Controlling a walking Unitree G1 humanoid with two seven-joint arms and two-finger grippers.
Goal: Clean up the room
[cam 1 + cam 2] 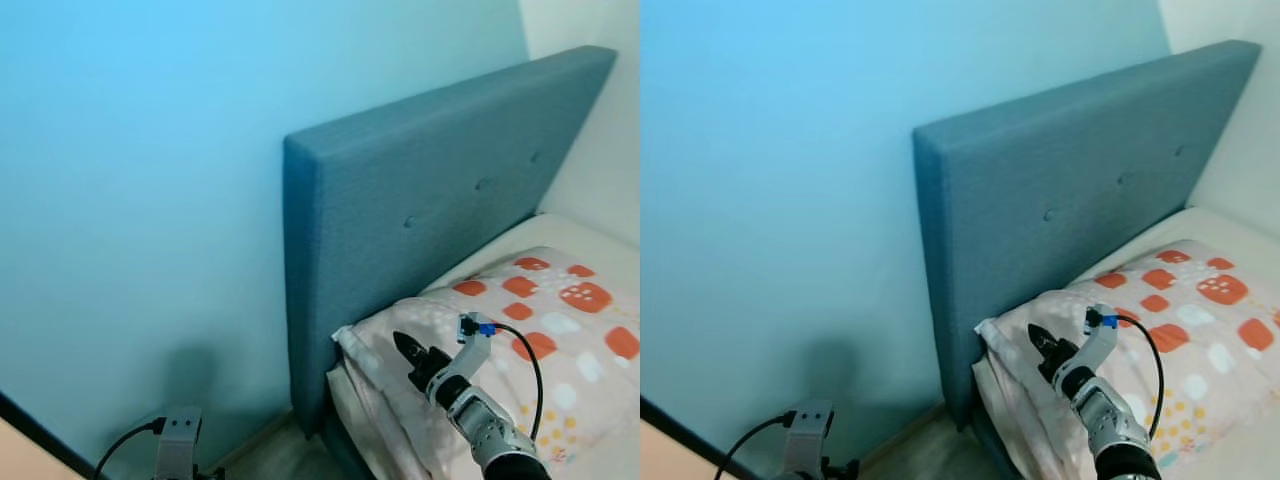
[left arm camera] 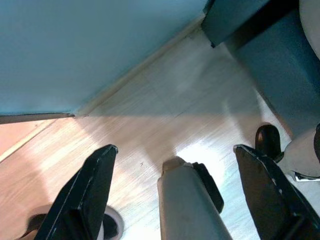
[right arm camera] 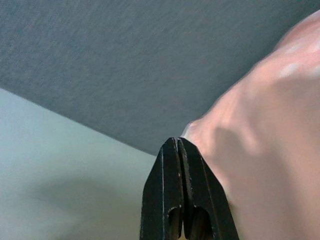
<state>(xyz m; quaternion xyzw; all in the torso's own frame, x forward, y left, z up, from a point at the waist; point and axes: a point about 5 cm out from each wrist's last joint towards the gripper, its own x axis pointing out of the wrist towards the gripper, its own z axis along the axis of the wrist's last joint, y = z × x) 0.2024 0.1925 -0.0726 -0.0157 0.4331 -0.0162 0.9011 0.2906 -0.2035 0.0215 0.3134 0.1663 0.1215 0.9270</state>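
Right pincer (image 1: 405,348), fingers pressed together and holding nothing, hovers at the spotted pillow (image 1: 530,340) corner beside the headboard (image 1: 420,190); pushing further may shove it off the bed. Left pincer (image 2: 175,190) hangs open.

- The right arm (image 1: 490,425) rises from the lower edge of the head view at about 5 o'clock, its silver forearm angling up toward 11 o'clock.
- A black cable loops from the right wrist up to a small blue-tipped fitting (image 1: 484,328) above the wrist.
- The right gripper (image 1: 403,345) points toward 10 o'clock; in the right wrist view its two black fingers (image 3: 172,200) lie pressed flat together, no gap between them.
- The left arm hangs low at about 7 o'clock, its grey wrist block (image 1: 178,440) showing with a black cable running off it.
- The left gripper (image 2: 175,165) points downward, fingers (image 2: 85,195) spread wide apart with nothing between them.
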